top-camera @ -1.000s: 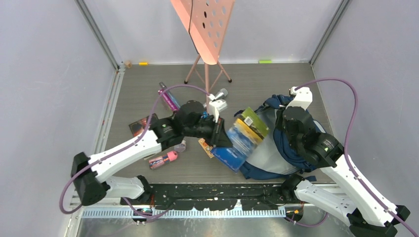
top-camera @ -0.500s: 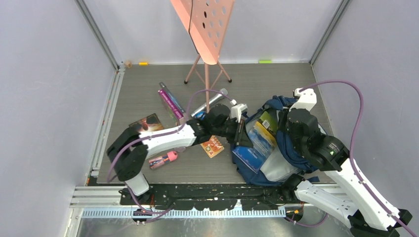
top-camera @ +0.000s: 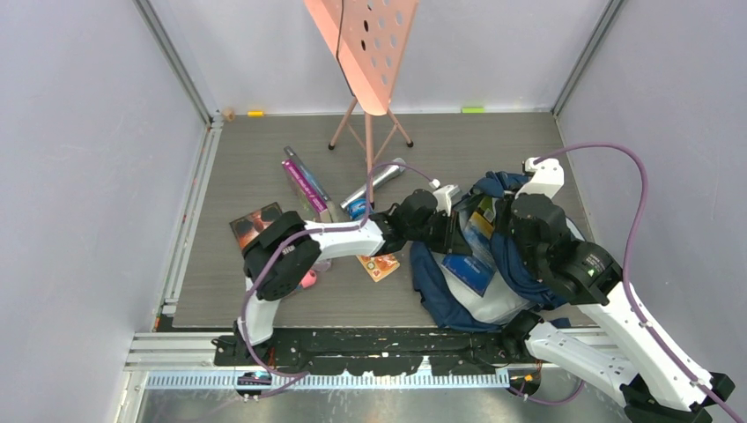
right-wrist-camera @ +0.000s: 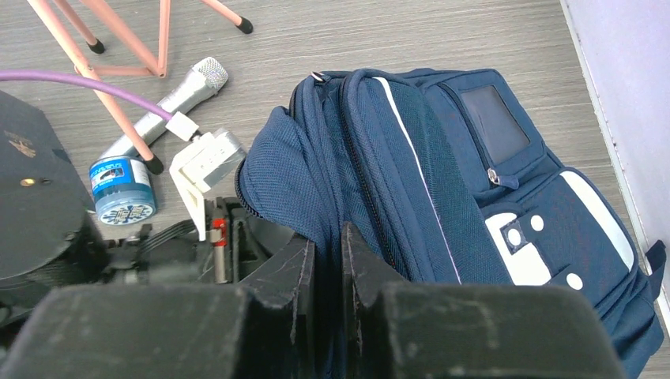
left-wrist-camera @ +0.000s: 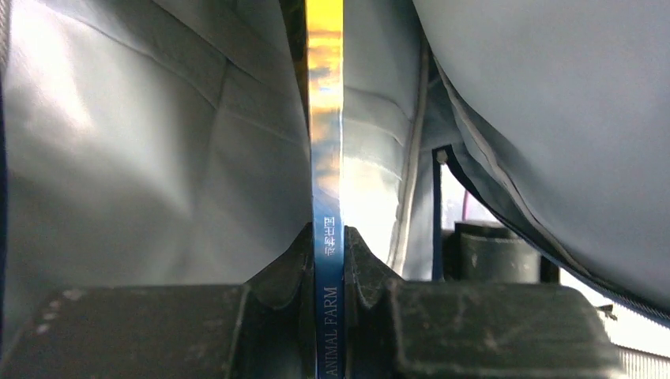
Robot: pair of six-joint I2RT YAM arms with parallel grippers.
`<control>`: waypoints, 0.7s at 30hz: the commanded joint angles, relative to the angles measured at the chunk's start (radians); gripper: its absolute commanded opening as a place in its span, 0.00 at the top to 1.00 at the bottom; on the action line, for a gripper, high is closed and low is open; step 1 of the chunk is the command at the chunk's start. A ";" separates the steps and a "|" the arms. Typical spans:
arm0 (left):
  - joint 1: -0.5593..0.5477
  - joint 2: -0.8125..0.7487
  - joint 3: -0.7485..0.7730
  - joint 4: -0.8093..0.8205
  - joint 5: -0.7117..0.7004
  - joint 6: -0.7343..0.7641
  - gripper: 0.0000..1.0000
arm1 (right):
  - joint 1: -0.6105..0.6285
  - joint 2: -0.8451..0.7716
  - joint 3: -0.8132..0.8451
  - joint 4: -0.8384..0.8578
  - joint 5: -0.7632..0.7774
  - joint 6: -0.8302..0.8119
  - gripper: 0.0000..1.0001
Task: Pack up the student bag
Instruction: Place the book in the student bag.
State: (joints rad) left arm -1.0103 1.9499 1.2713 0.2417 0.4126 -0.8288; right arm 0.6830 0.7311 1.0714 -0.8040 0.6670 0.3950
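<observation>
The student bag [top-camera: 520, 269], navy with grey patches, lies at the right with its mouth held open; its front pockets [right-wrist-camera: 506, 181] show in the right wrist view. My left gripper [top-camera: 455, 231] reaches into that mouth, shut on a thin blue and yellow book [left-wrist-camera: 326, 158] held edge-on by the spine. The bag's pale grey lining [left-wrist-camera: 158, 158] surrounds the left gripper [left-wrist-camera: 328, 237]. The book's cover [top-camera: 467, 264] is partly inside the bag. My right gripper [right-wrist-camera: 328, 237] is shut on the navy fabric at the opening's edge and stands over the bag [top-camera: 505, 220].
A pink music stand [top-camera: 366, 53] stands at the back middle. A silver microphone [top-camera: 374, 182], a blue round tin [top-camera: 357, 209], a purple box [top-camera: 304, 182], an orange card [top-camera: 380, 264], a dark card [top-camera: 255, 225] and a pink item [top-camera: 308, 279] lie left of the bag.
My left arm has swung right and carried the book from beside the bag into its open mouth. The right gripper has kept its hold on the bag's edge.
</observation>
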 commanded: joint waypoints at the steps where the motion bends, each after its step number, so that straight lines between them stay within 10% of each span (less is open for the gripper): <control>1: -0.010 0.060 0.088 0.157 -0.084 0.001 1.00 | -0.005 -0.005 0.054 0.110 0.031 0.032 1.00; 15: -0.042 0.224 0.231 0.175 -0.285 0.016 1.00 | -0.005 0.025 0.040 0.124 0.032 0.038 1.00; 21: -0.044 0.202 0.246 0.044 -0.309 0.094 0.65 | -0.005 0.022 0.038 0.114 0.058 0.028 1.00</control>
State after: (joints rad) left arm -1.0485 2.1796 1.4754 0.3019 0.1711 -0.8082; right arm 0.6830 0.7662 1.0714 -0.7944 0.6731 0.4026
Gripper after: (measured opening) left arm 0.268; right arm 0.167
